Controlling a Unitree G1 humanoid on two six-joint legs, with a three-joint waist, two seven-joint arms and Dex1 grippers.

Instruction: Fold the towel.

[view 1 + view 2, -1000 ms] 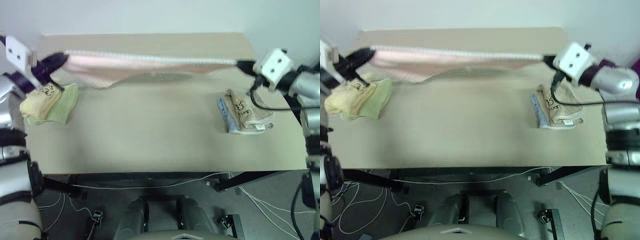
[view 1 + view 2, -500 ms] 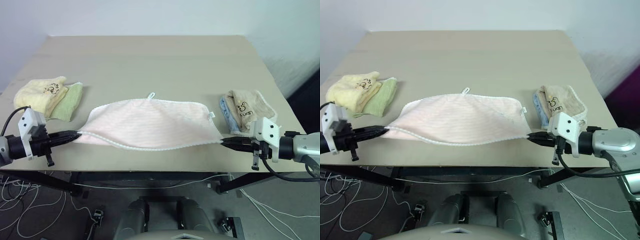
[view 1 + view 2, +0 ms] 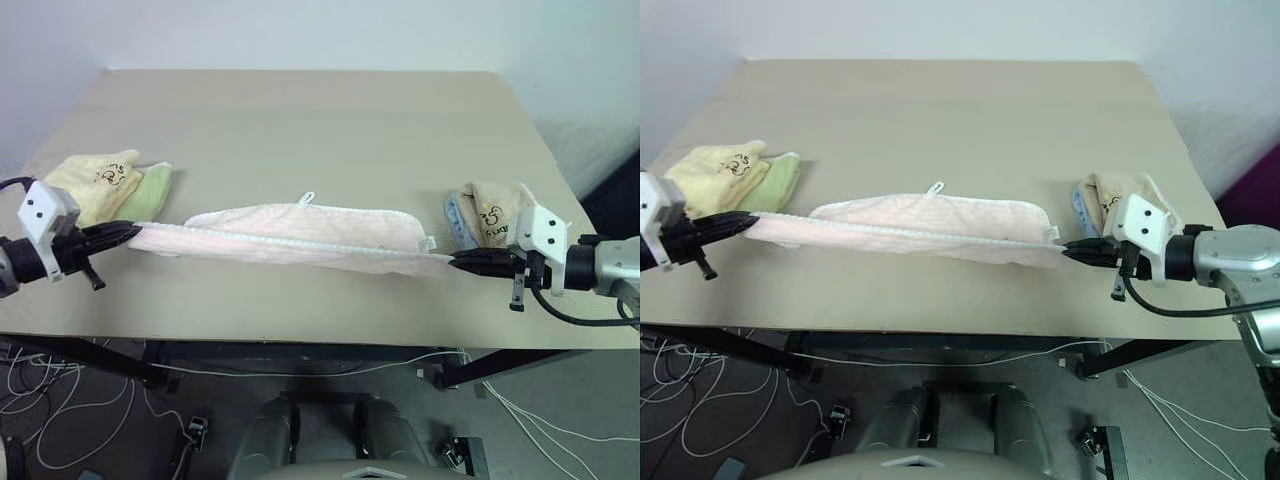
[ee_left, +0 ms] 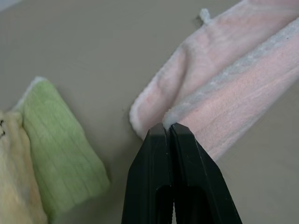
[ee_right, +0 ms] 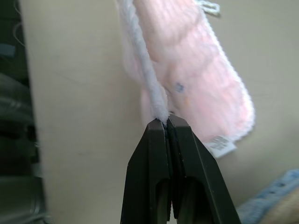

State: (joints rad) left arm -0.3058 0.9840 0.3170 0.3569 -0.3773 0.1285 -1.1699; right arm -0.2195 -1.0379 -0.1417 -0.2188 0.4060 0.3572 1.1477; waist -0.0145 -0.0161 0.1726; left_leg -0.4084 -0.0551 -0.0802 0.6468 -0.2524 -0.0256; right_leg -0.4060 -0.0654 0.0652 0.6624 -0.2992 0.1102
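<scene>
Towel pinched at both ends, near edge raised, mid-frame.

Left gripper (image 3: 128,232) and right gripper (image 3: 462,262) are each clamped on a corner of the pink towel (image 3: 310,232), stretched across the table (image 3: 330,120). Its far half lies on the tabletop, near half hanging from the raised edge. Yellow and green towels (image 3: 110,188) lie at left, beige towel (image 3: 492,212) at right.

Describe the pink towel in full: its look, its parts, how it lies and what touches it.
The towel is pale pink terry with a white stitched edge, a small white loop on its far side and a white label near its right end. Its far half lies on the table; its near edge is pulled taut between the left gripper and the right gripper, each shut on a corner.
</scene>
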